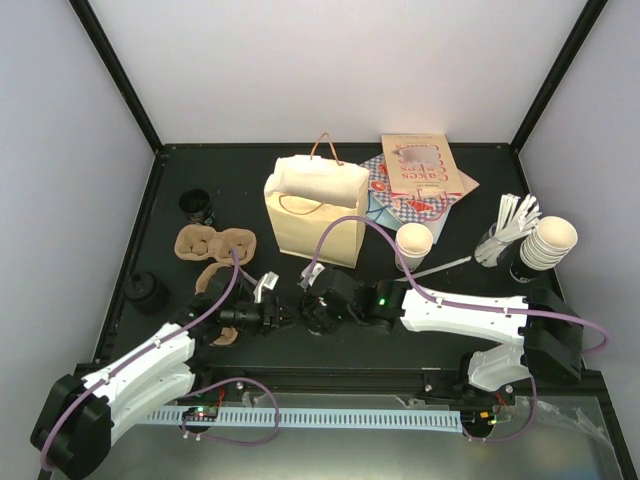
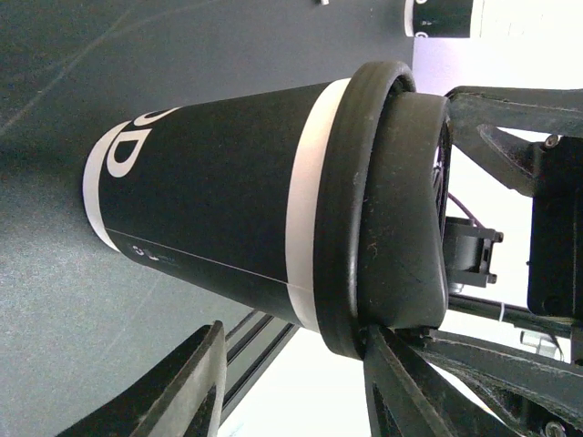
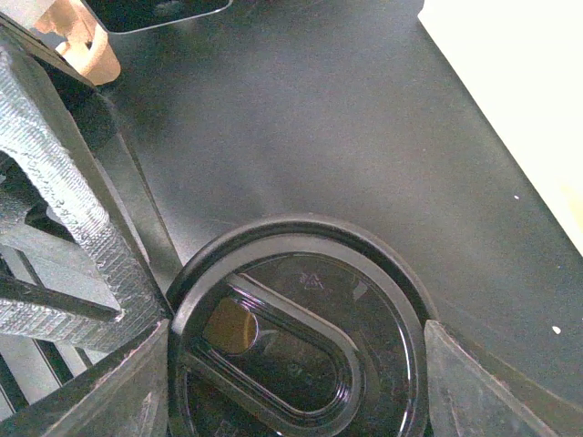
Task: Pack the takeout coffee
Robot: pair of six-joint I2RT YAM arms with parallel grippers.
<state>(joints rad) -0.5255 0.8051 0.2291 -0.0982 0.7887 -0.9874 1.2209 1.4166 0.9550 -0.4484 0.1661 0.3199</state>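
One takeout coffee (image 2: pixel 228 200), black-sleeved with white lettering of which only "D" is legible, stands on the table (image 1: pixel 240 170) near the tan paper bag (image 1: pixel 312 210). The right gripper (image 3: pixel 296 382) pinches its black lid (image 3: pixel 301 337). The left gripper (image 2: pixel 291 364) is spread beside it.

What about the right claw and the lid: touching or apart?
Touching. The right wrist view shows the lid sitting between the right claw, with both fingers pressed against its rim and no gap on either side.

coffee cup (image 2: pixel 209 200): black, white bands | lid (image 3: pixel 301 337): black | paper bag (image 1: pixel 295 230): tan
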